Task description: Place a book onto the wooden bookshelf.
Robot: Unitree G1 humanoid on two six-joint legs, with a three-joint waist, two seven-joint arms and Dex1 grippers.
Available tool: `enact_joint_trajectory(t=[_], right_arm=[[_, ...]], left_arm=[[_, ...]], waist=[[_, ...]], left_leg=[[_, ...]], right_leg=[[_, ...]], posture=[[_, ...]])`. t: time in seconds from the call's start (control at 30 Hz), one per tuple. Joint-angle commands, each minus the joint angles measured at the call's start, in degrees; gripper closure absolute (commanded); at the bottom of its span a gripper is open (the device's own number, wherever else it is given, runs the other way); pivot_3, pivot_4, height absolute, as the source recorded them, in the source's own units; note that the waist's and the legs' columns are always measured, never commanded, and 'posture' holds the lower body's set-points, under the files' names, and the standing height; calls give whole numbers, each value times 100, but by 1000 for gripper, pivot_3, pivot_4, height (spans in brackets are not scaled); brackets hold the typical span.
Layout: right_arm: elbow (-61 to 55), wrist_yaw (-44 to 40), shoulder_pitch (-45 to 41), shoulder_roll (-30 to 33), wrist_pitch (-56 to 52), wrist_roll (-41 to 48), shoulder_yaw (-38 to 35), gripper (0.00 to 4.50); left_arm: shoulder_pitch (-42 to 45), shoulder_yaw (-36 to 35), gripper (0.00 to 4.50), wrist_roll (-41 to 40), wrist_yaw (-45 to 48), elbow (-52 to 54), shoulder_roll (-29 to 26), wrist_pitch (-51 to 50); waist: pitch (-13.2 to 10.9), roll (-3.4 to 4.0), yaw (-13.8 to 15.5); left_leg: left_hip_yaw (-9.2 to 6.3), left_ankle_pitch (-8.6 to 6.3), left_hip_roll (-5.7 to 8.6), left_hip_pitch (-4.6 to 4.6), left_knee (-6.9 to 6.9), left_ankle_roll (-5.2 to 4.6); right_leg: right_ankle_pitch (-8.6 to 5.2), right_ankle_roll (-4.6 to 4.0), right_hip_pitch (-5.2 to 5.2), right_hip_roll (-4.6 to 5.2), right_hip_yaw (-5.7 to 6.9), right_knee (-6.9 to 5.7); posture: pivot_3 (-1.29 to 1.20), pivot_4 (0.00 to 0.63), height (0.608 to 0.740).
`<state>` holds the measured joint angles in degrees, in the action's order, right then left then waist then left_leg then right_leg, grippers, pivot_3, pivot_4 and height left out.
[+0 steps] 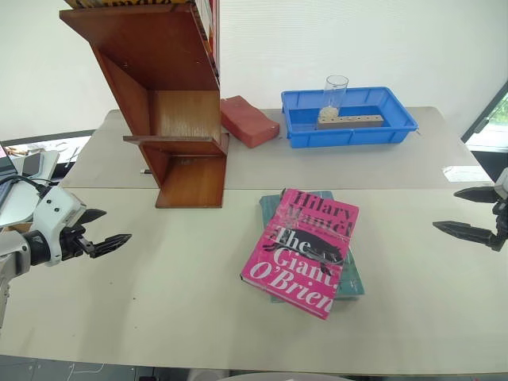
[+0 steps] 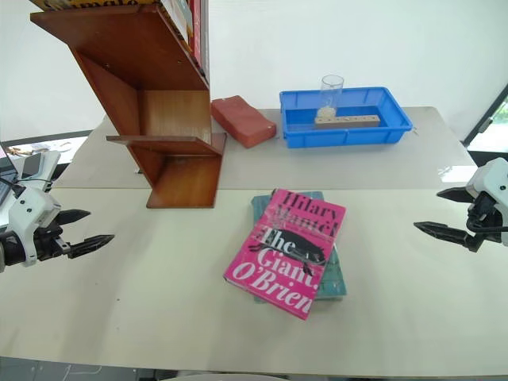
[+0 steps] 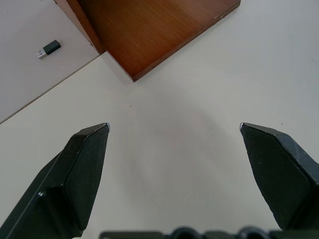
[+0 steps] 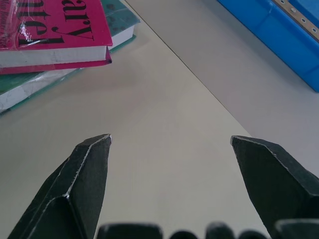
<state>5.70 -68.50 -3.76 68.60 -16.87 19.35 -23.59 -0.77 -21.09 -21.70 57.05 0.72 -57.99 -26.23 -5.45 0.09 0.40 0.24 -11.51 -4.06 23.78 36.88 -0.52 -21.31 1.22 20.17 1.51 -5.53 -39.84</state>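
Table [image 3: 164, 164] with small dongle [image 3: 49, 49]

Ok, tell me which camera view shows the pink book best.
The left eye view: the pink book shows whole, cover up, lying askew on the teal-green book. The right eye view shows it equally whole. The right wrist view catches one corner and its page edge; the left wrist view gives table and bookshelf base.

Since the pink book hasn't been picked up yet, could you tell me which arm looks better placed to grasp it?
Probably the right. The right end effector is open with the book at the upper left of its wrist view, while the open left end effector faces the wooden bookshelf.
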Motion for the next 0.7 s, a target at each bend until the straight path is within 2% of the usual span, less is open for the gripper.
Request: enact_joint_trajectory(t=[0.03,0.57,0.7], right_arm=[[-20,46,-70,-29,143,10,-142,240],[108,363,-146,-89,210,-331,-34,240],[-5,307,-134,-143,171,-244,-49,240]], left_arm=[[104,-135,0,-55,36,123,-46,55],[444,-159,0,-751,569,218,-80,-528],[655,56,0,-1310,771,394,-36,-1343]], waist=[[0,0,0],[-5,-4,-1],[-6,-6,-4]], left_leg=[[0,0,0,0,0,0],[2,0,1,3,2,0],[2,0,0,3,2,0]], right_leg=[[0,0,0,0,0,0],[0,-1,1,0,0,-2],[0,0,1,0,0,-2]], posture=[[0,150,649],[0,150,649],[0,150,649]])
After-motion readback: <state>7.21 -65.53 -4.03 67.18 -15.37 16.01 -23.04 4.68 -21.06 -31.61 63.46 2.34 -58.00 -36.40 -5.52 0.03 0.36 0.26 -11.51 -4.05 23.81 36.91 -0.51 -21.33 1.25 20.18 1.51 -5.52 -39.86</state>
